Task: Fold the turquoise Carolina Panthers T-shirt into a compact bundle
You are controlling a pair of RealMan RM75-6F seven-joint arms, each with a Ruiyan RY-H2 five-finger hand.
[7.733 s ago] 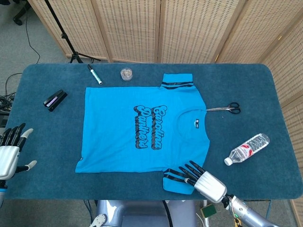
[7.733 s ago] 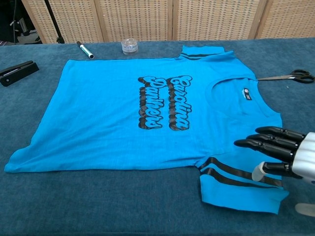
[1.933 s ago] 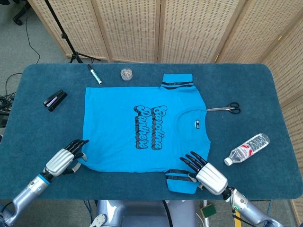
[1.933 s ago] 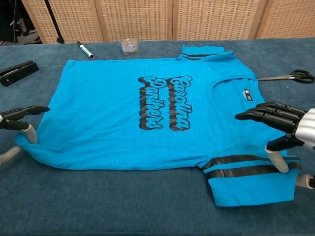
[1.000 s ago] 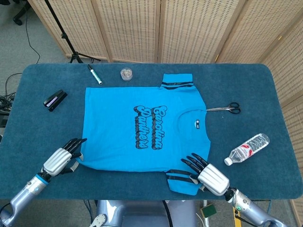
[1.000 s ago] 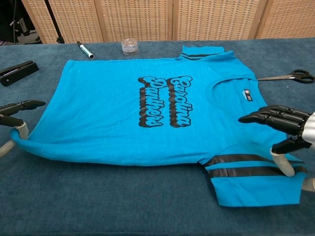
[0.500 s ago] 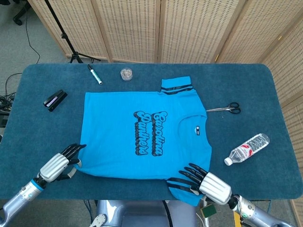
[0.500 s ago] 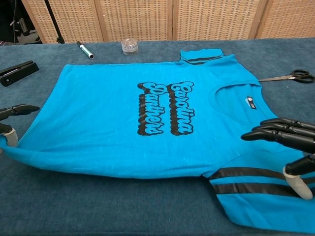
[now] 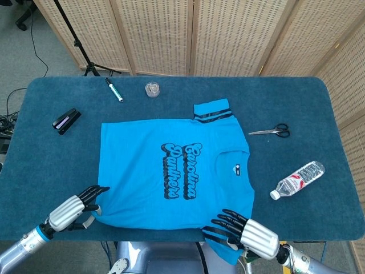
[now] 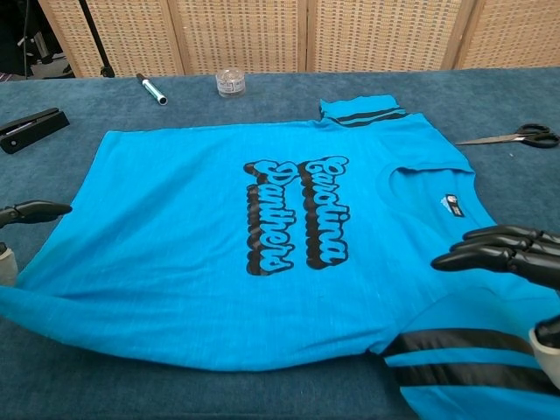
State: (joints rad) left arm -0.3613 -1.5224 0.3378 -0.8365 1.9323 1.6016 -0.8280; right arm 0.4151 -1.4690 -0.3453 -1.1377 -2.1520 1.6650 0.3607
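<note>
Between the two robot hands, the turquoise T-shirt (image 9: 174,171) lies print-up on the counter (image 9: 51,154), its near edge at the counter's front rim. Left robot hand (image 9: 71,211) sits at the near hem corner; chest view shows that corner lifted off the cloth surface, so the fingers appear to pinch it. Right robot hand (image 9: 246,233) sits at the near striped sleeve (image 10: 464,367), fingers over the fabric and thumb under, apparently pinching it; contact partly out of frame.

Step in hand, as judged: dragging the whole shirt toward the robot, near edge gripped at both ends. Next move calls for pulling both ends together further toward the robot, the shirt still spread out, keeping the edge taut and level.

Beyond the right robot hand: water bottle (image 9: 297,180), scissors (image 9: 271,132). Beyond the left: stapler (image 9: 67,121), marker (image 9: 113,89)
</note>
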